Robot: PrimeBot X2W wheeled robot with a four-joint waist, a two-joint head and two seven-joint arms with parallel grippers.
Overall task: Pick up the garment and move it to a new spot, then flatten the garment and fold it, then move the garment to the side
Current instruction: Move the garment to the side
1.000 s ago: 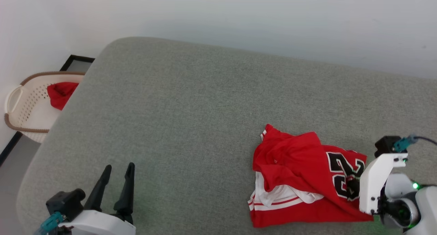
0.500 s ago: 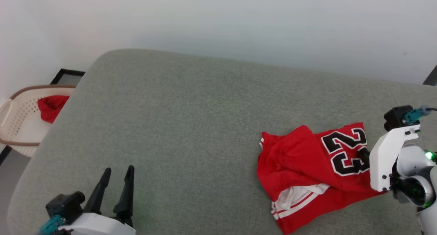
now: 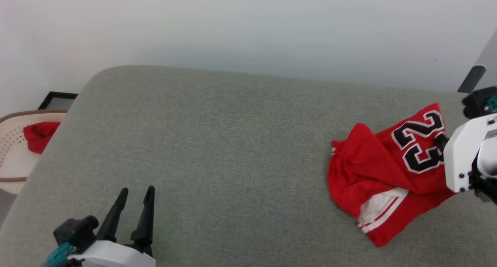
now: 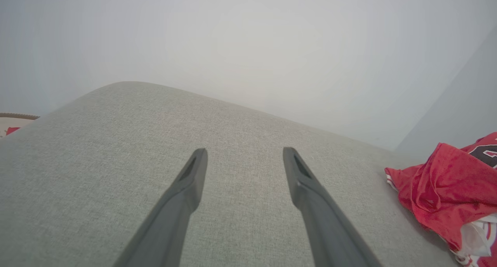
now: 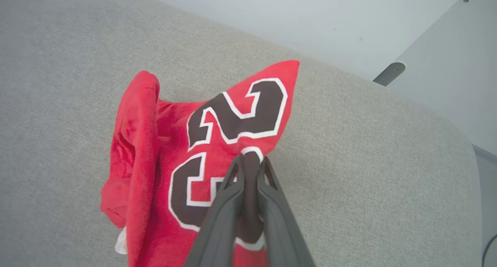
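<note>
At the far left, beside the cushion, a pale basket (image 3: 9, 143) holds a small plain red cloth (image 3: 39, 135). The left gripper (image 3: 137, 189) hovers near the front left, fingers spread and empty, probably kept free for the flattening. The grey cushion (image 3: 233, 143) is broad and soft, with room to lay clothing out. At the right, the shirt (image 3: 372, 170) lies bunched, its number 23 facing up. The right gripper (image 5: 252, 160) is pressed together on a fold at the numeral, a pinch suited to dragging the shirt to a new spot. A plain pale wall (image 3: 248, 26) runs along the far side.
</note>
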